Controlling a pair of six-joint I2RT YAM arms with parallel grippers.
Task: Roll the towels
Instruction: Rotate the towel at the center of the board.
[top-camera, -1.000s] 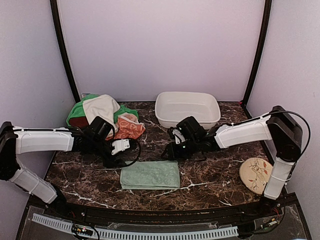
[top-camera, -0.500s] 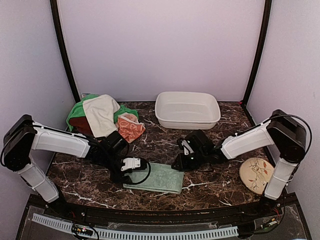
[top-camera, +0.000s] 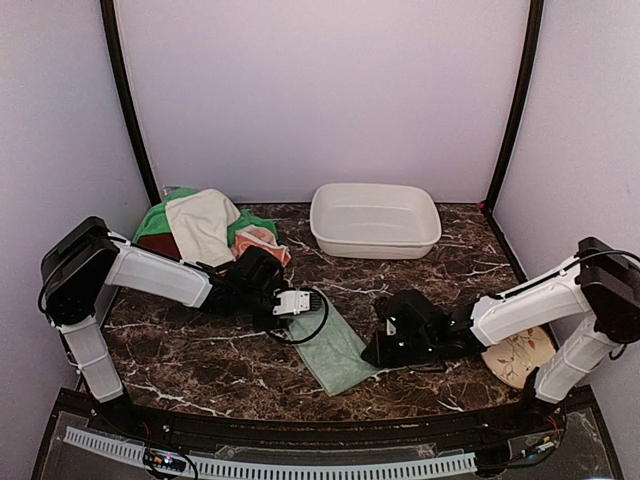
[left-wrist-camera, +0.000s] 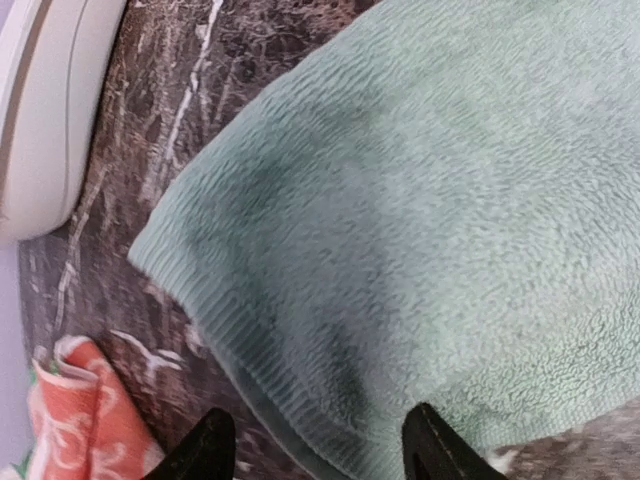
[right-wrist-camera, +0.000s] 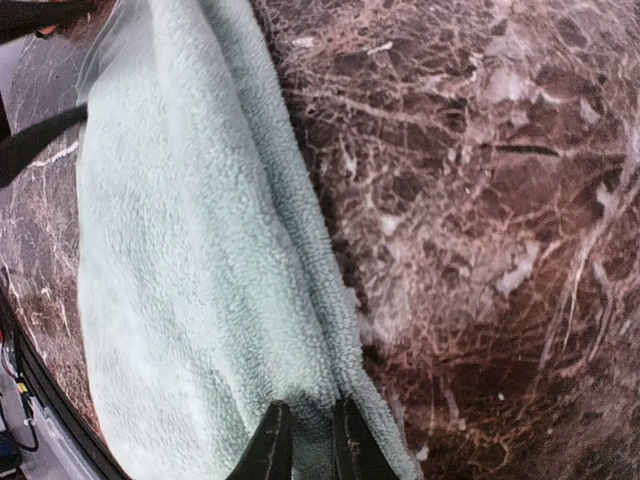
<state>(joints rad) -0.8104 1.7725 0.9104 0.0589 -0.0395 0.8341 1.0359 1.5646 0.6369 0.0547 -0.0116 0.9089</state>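
Note:
The small pale sage-green towel (top-camera: 340, 348) lies slantwise on the dark marble table (top-camera: 180, 350), folded, one end toward the front edge. In the right wrist view my right gripper (right-wrist-camera: 305, 445) is shut on a fold at the sage towel's (right-wrist-camera: 190, 250) right edge; from above, the right gripper (top-camera: 378, 352) sits at that towel's near right side. My left gripper (top-camera: 312, 302) is at its far corner. In the left wrist view the left gripper (left-wrist-camera: 318, 455) stands open, its fingertips (left-wrist-camera: 205, 452) astride the ribbed hem of the towel (left-wrist-camera: 420, 200). The cream-white towel (top-camera: 205, 225), green towel (top-camera: 150, 225) and orange towel (top-camera: 258, 245) are heaped at the back left.
A white plastic basin (top-camera: 375, 218) stands at the back centre, its rim (left-wrist-camera: 40, 100) showing in the left wrist view beside a bit of orange towel (left-wrist-camera: 80, 420). A round floral plate (top-camera: 515, 352) lies at the right, partly under my right arm.
The sage towel has swung from lying sideways to slantwise. My right gripper moved toward the near right and closed on its edge. My left arm swept right to the far corner.

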